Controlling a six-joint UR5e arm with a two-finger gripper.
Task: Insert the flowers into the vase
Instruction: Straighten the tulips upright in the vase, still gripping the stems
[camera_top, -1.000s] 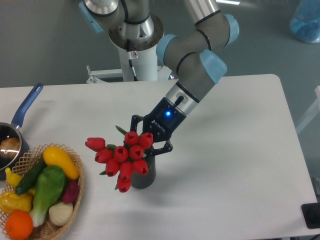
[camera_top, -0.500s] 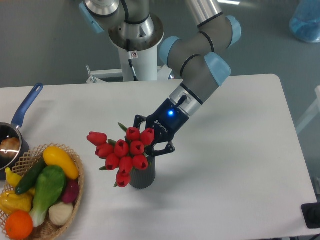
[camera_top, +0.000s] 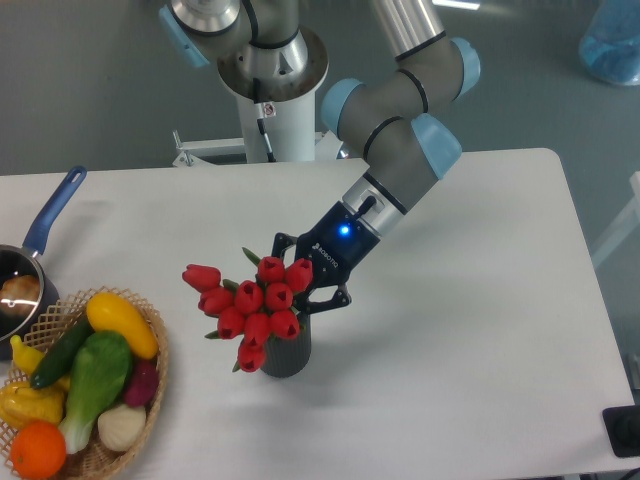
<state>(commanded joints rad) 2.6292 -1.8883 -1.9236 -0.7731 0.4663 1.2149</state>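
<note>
Seating the tulip bunch (camera_top: 255, 305): jaws of the gripper (camera_top: 300, 285) clamp its stems right over the ribbed grey vase (camera_top: 287, 355). Advice: tilt buds upright, lower straight, then release.

The bunch of glossy red tulip buds (camera_top: 255, 305) looks like smooth plastic, standing against the matt, vertically ribbed dark grey cylinder vase (camera_top: 285, 358). The black pincer (camera_top: 305, 285) has a dull plastic-like finish, beneath an arm of brushed silvery metal with smooth pale blue caps. The white bench (camera_top: 450, 300) is smooth and matt, while the woven tan wicker basket (camera_top: 150, 390) looks rough.
</note>
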